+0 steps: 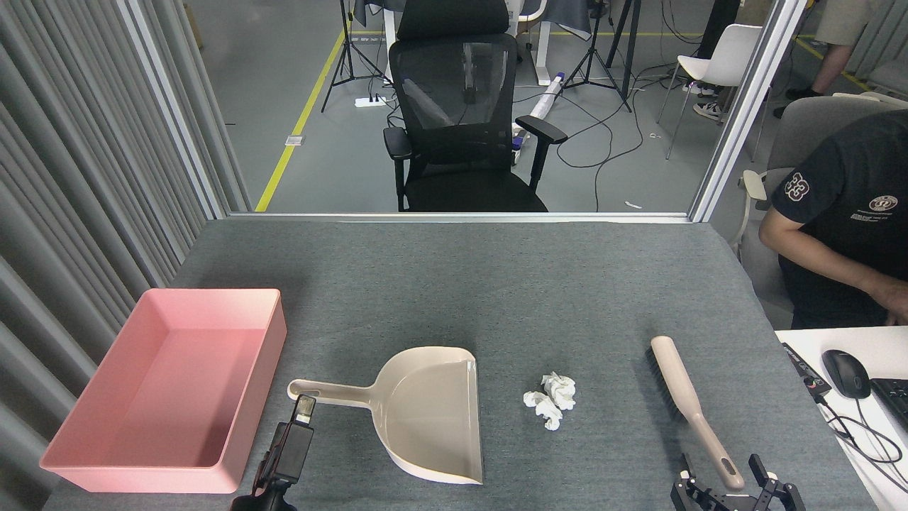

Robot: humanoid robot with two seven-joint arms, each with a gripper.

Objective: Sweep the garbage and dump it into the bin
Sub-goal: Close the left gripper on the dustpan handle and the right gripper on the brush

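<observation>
Grey felt covers the table [496, 284], and the garbage [550, 402], small white tissue wads, lies on it up and to the left of the right gripper [731, 490], between the beige dustpan [425, 419] and the brush [691, 408]. That gripper is spread open around the brush handle's end, gripping nothing. The step looks like picking up the brush; closing on the handle comes next. Beside the dustpan handle sits the left gripper [303, 410], its opening unclear, with the pink bin [163, 383] to its left.
</observation>
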